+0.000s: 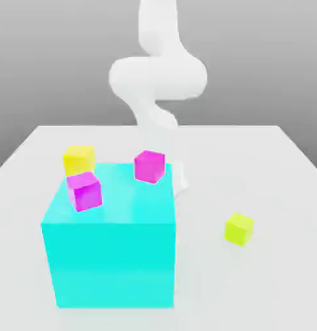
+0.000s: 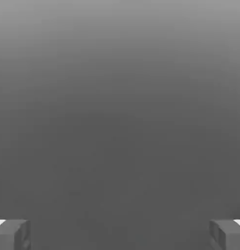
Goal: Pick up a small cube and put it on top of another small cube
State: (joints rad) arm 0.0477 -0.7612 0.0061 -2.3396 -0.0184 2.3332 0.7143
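the lime cube (image 1: 239, 229) sits alone on the white surface (image 1: 277, 181), off to the exterior view's right of the big cyan block (image 1: 109, 245) and well apart from it. the pinkish-magenta cube (image 1: 149, 165) rests on the block's top near its far edge; a more violet cube (image 1: 84, 191) sits on that top nearer the front, and a golden-yellow cube (image 1: 78, 158) stands on the block. the claw (image 2: 120, 234) is spread wide, holding nothing, its two fingertips (image 2: 14, 234) far apart. the arm (image 1: 157, 77) is raised at the back, so i reckon it must come forward, down and toward the exterior view's right to reach the lime cube.
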